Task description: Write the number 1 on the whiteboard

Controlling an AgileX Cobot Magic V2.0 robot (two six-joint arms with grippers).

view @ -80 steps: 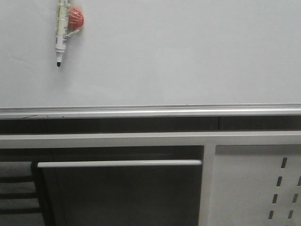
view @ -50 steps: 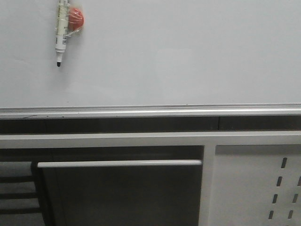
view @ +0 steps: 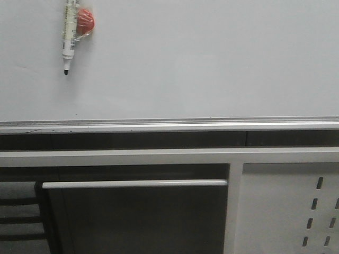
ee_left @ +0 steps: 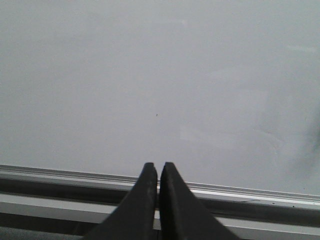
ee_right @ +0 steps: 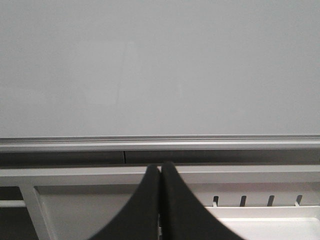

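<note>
glossy white whiteboard point(view: 201, 63), smooth, flat, silver-railed, unmarked.

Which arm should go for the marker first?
Probably left. The marker hangs at the whiteboard's upper left, on the left arm's side. Both grippers, left and right, are shut and empty, low by the rail. No 1 is written yet.

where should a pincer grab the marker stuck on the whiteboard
Probably the marker barrel's lower half, below the red magnet taped to its side and above the black tip. It hangs upright, tip down, flat against the whiteboard, so come straight at the board with the fingers closing on the barrel's left and right sides.
</note>
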